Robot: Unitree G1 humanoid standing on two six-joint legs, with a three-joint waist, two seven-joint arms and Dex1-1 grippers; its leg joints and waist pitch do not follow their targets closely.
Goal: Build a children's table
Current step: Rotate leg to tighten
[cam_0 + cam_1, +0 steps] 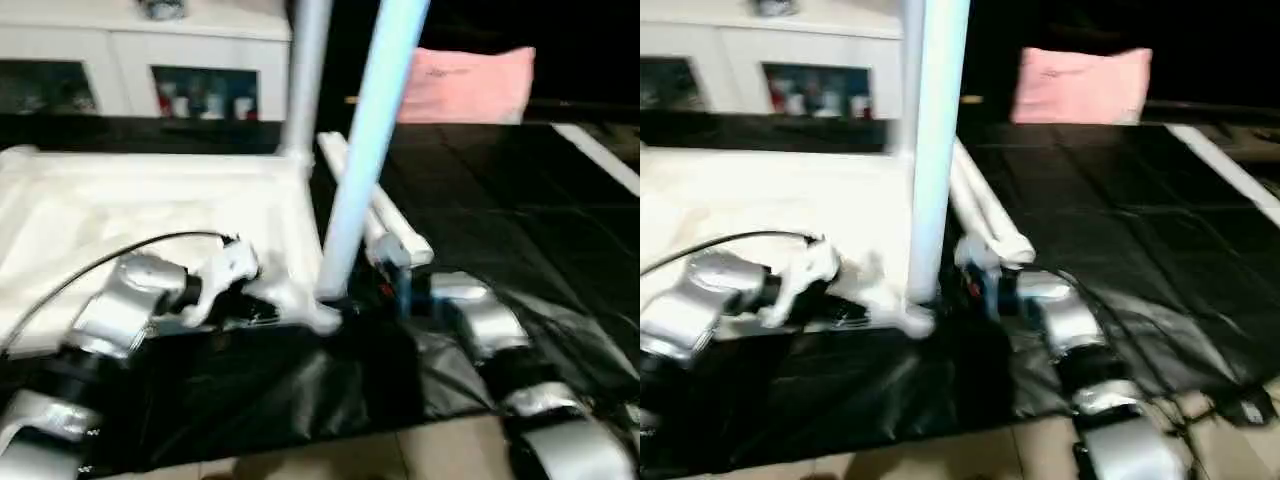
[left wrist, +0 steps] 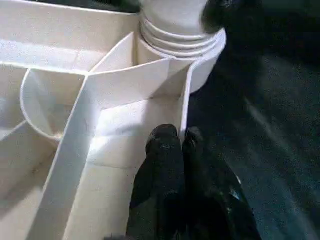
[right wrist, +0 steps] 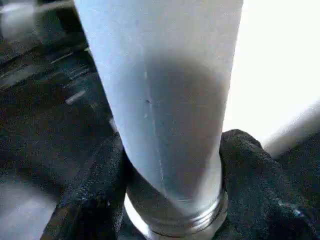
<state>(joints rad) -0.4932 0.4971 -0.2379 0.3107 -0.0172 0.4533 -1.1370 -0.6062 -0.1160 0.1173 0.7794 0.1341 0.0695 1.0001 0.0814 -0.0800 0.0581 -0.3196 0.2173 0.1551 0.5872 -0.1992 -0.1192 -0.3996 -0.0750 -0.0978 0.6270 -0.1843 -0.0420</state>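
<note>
Nearest the camera, the tabletop point(image 1: 150, 215) is seen lying upside down on black sheeting point(image 1: 300, 390) spread over a work table, its ribbed underside turned up. At its near corner the left gripper point(image 2: 172, 142) is pressed against the rim wall, its jaws clenched with the wall between them, apparently to steady the piece. Just beside it, a leg point(image 1: 365, 150) is stood upright in the near corner socket point(image 2: 182, 42) and is grasped low down by the right gripper point(image 3: 172, 165), whose jaws are closed around the tube from both sides; the leg's ringed foot is seen entering the socket, though whether it is fully seated cannot be told. Behind it, two more legs point(image 1: 375, 215) are left lying on the sheeting beside the tabletop's edge, not yet fitted. Farther back, another leg point(image 1: 305, 75) is already standing at the far corner. The job is judged roughly half done: one leg fitted, one being fitted, two left, after which the table would have to be turned over. Beyond, a white cabinet point(image 1: 140, 60) and a pink item point(image 1: 465, 85) are visible.
</note>
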